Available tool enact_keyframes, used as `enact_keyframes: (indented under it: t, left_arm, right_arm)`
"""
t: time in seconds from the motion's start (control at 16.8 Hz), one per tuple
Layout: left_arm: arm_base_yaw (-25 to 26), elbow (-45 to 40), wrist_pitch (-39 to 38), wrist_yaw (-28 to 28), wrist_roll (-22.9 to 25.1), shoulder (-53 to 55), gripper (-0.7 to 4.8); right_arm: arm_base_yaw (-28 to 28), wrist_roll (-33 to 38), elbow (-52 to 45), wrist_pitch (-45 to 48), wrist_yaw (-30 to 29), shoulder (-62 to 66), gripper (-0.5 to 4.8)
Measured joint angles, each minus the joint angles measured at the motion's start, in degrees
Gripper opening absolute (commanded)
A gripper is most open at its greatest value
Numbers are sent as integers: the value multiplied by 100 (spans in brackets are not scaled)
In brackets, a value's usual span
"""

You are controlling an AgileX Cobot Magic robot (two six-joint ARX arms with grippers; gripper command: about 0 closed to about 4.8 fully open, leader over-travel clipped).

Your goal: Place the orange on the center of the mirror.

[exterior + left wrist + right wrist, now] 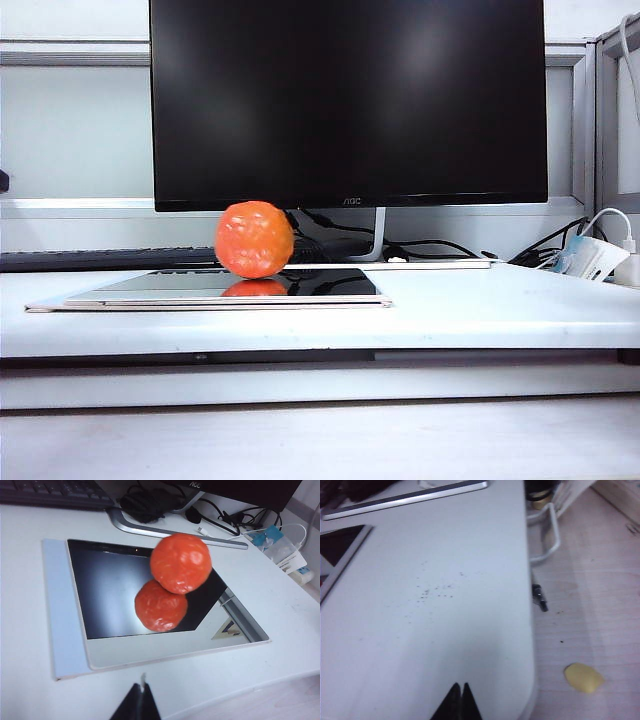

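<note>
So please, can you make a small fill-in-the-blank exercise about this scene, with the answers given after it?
1. The orange rests on the ____, which shows its reflection.
2. Behind the mirror stands a black ____ on a silver foot.
3. The left gripper and the right gripper both have their fingers ____, holding nothing.
4. In the exterior view, a black ____ lies at the far left, behind the mirror.

Missing words: mirror; monitor; shut; keyboard
</note>
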Motion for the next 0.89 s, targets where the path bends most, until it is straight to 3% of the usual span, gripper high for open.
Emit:
enact_keyframes:
  t: [0.36,0.66,0.77,0.89]
  left_arm:
    - [179,-2,-184,57,2,-302,-5]
    - [1541,-39,-227,109,0,-1097,-5]
    - [2302,-46,-181,122,0,-1204,-5]
    - [2570,-190,-79,111,0,-1209,-5]
  right_arm:
    - [50,0,-7,-87,105,-151,4]
    - [74,-7,-15,-391,74,-1598,4]
    - [74,-15,-15,-223,70,-1569,4]
    - [74,-13,-153,-35,70,-1572,4]
